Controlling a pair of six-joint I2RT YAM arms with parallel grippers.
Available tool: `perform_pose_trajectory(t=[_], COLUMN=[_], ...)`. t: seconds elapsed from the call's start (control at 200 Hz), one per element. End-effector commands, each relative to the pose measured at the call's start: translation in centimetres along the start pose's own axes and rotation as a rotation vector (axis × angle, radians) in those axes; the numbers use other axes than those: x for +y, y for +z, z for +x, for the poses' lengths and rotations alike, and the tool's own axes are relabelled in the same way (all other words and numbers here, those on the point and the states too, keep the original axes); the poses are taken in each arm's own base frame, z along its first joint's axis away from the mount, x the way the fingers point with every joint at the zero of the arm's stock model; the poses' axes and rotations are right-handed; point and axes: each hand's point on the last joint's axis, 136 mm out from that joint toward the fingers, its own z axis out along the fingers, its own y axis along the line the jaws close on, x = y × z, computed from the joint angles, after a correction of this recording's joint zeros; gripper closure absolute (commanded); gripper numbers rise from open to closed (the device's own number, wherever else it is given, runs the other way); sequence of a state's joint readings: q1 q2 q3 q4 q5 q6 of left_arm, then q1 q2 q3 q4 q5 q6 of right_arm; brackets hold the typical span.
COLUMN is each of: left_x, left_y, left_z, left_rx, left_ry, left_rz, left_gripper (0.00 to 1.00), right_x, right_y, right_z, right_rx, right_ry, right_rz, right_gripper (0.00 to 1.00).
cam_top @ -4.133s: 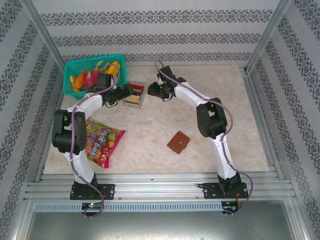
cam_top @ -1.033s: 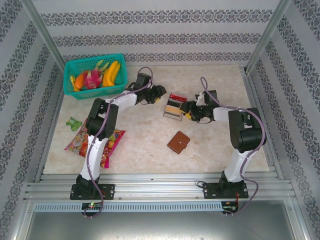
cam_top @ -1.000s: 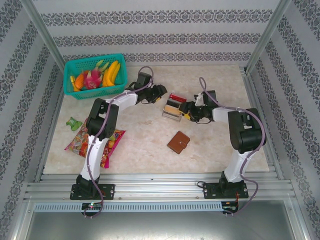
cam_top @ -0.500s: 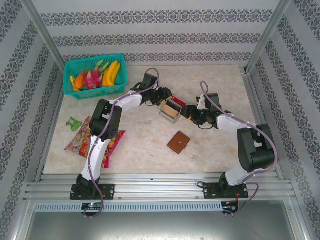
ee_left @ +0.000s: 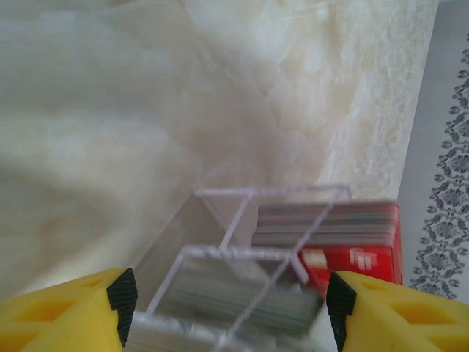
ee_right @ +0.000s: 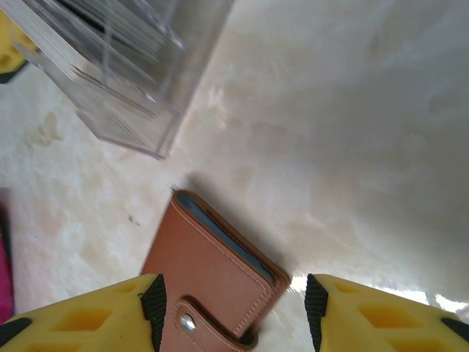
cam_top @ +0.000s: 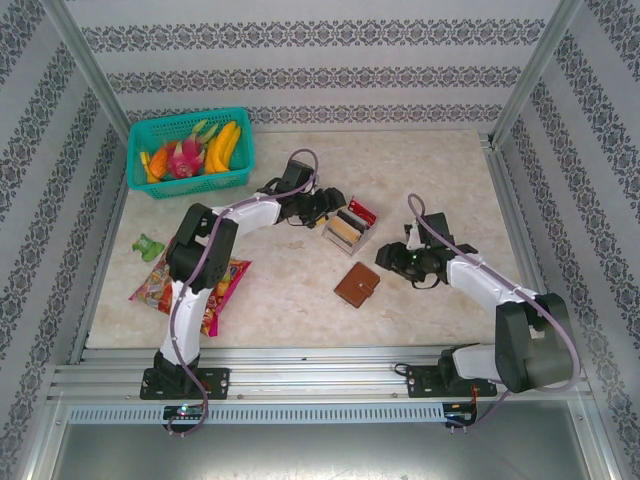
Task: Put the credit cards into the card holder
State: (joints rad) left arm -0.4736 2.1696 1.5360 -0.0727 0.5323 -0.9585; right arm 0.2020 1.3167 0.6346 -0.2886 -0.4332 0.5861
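Brown leather card holder (cam_top: 356, 285) flat on the worktop (cam_top: 450, 180), near the middle, shut, snap tab fastened, blue-grey sleeve edges just peeking along one side. Just beyond, toward the far side and apart from the leather: clear stand (cam_top: 343, 232) with the credit cards (ee_left: 326, 224) upright inside, a red card (ee_left: 352, 260) at the far end of the row.

Right gripper (ee_right: 234, 301) low just right of the holder, jaws apart, empty, short of the tab corner. Left gripper (ee_left: 231, 301) at the stand's left side, jaws apart on either side of the clear walls; cannot tell through the blur whether touching.

Seemingly two jobs at hand: opening the holder and freeing a first card.

For the right side:
- Come down squarely and pinch only the tab's free tip.
- Peel upward and back to pop the snap, then fold the cover fully over before letting go.
- Expect a light holder to lift or skate along; keep the pull short and angled toward the spine.

For the left side:
- Aim at card edges above the clear rim, not at the walls.
- Narrow the jaws to take one card, or a thin few, by the top edge.
- Draw straight up along the slots to avoid tipping the stand.
- Mind glossy plastic slipping and neighbours riding along.

Keep both wrists well apart over so small a patch.
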Motion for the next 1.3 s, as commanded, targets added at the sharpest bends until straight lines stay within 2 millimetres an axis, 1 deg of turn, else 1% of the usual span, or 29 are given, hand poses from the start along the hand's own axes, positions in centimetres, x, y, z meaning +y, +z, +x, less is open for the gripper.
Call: perform_pose_trajectory(t=[0.0, 0.07, 0.185, 0.26, 0.315, 0.355, 0.455, 0.56, 0.625, 0.749, 0.794, 0.849, 0.904, 0.944, 1.054, 1.164, 1.249, 1.294], left_x=[-0.9, -0.3, 0.3, 0.8, 1.1, 1.5, 2.3, 3.3, 4.0, 4.6, 4.7, 4.9, 5.1, 5.3, 5.8, 5.7, 5.2, 4.8], left_y=[-2.9, -4.0, -5.8, -6.7, -7.0, -7.0, -7.1, -7.0, -6.7, -6.5, -6.4, -6.5, -6.5, -6.6, -6.6, -6.5, -6.3, -6.2], left_z=[0.6, 1.3, 3.2, 4.7, 5.7, 6.5, 8.3, 10.2, 11.4, 13.6, 14.3, 15.3, 16.1, 16.6, 18.1, 18.5, 18.6, 18.6], left_rx=[-0.048, -0.058, -0.045, -0.018, -0.001, 0.012, 0.041, 0.104, 0.148, 0.202, 0.216, 0.226, 0.236, 0.245, 0.282, 0.287, 0.292, 0.296], left_ry=[0.076, 0.086, 0.15, 0.183, 0.196, 0.193, 0.194, 0.192, 0.184, 0.173, 0.172, 0.168, 0.164, 0.161, 0.157, 0.154, 0.157, 0.161], left_rz=[-0.043, -0.058, -0.065, -0.077, -0.068, -0.063, -0.037, -0.026, -0.02, -0.011, -0.015, -0.023, -0.029, -0.033, -0.027, -0.001, 0.025, 0.036], left_gripper=[0.25, 0.25, 0.26, 0.27, 0.3, 0.32, 0.33, 0.33, 0.32, 0.33, 0.35, 0.38, 0.41, 0.42, 0.43, 0.5, 0.55, 0.57], right_x=[-0.4, -0.2, -0.2, -0.2, 0.4, 0.9, 2.1, 2.4, 2.9, 5.9, 6.6, 6.5, 5.9, 5.6, 5.6, 5.4, 5.4, 5.1], right_y=[0.2, 0.7, 1.5, 2.0, 2.6, 3.0, 3.9, 4.9, 5.5, 6.4, 6.6, 6.9, 6.9, 6.8, 6.2, 5.8, 5.9, 6.1], right_z=[1.8, 2.7, 4.0, 4.3, 4.4, 4.4, 4.7, 5.5, 5.9, 6.6, 6.8, 6.5, 5.9, 5.7, 5.4, 5.5, 5.8, 5.8], right_rx=[0.031, 0.057, 0.07, 0.075, 0.087, 0.097, 0.13, 0.18, 0.193, 0.247, 0.261, 0.257, 0.243, 0.229, 0.184, 0.166, 0.169, 0.173], right_ry=[0.031, 0.036, 0.037, 0.035, 0.006, -0.025, -0.144, -0.282, -0.343, -0.379, -0.396, -0.39, -0.37, -0.356, -0.305, -0.252, -0.226, -0.215], right_rz=[0.029, 0.027, 0.041, 0.051, 0.033, 0.018, 0.009, 0.049, 0.034, -0.127, -0.152, -0.119, -0.065, -0.044, -0.041, -0.033, -0.048, -0.034], right_gripper=[0.45, 0.46, 0.51, 0.53, 0.55, 0.56, 0.64, 0.71, 0.72, 0.72, 0.72, 0.71, 0.69, 0.68, 0.68, 0.68, 0.7, 0.72])
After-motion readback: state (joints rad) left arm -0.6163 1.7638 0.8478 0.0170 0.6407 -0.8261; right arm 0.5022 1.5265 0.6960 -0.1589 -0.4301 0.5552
